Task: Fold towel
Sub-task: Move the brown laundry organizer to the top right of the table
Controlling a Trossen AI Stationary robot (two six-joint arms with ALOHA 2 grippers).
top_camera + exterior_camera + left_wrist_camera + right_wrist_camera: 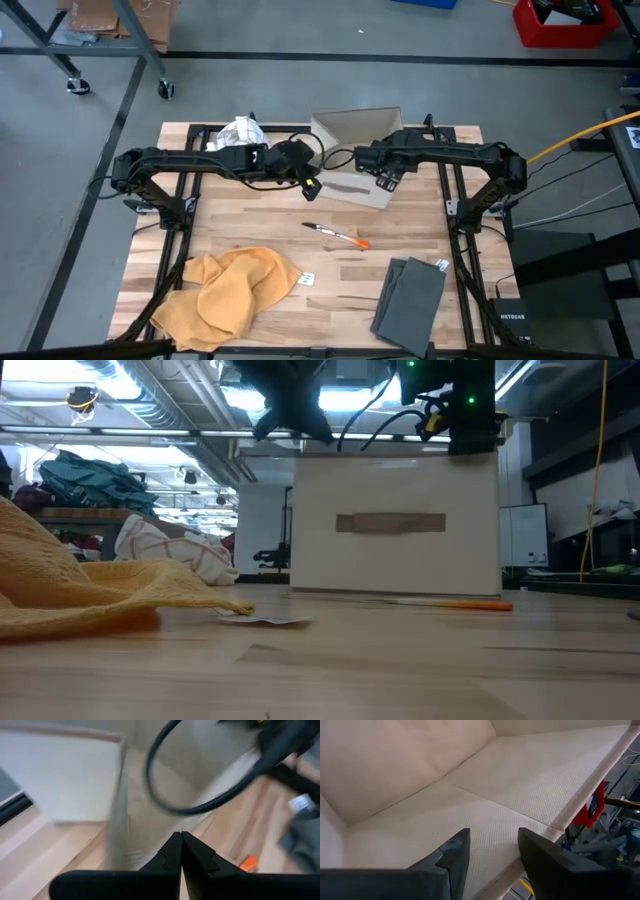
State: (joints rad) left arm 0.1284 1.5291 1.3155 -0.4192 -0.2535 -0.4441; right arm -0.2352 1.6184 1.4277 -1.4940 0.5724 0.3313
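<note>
Towels first: I see the yellow towel (228, 297) crumpled at the near left of the table (260, 215), and a grey towel (410, 296), already folded flat, at the near right. Neither claw touches either one. Both arms reach in over the far middle of the table, by a pale open box (352, 152). My left claw (312, 189) hangs just left of the box with its fingers (172, 852) pressed tight together, holding nothing. My right claw (385, 178) sits over the box's near edge, fingers (454, 851) spread apart with the box's inner wall and rim showing between them, so nothing is gripped. An orange-tipped pen or marker (340, 236), as best I can make out, lies mid-table between the box and the towels. A small white tag (306, 280) rests just right of the yellow towel. A white crumpled cloth (238, 133) sits at the far edge, left of the box.
</note>
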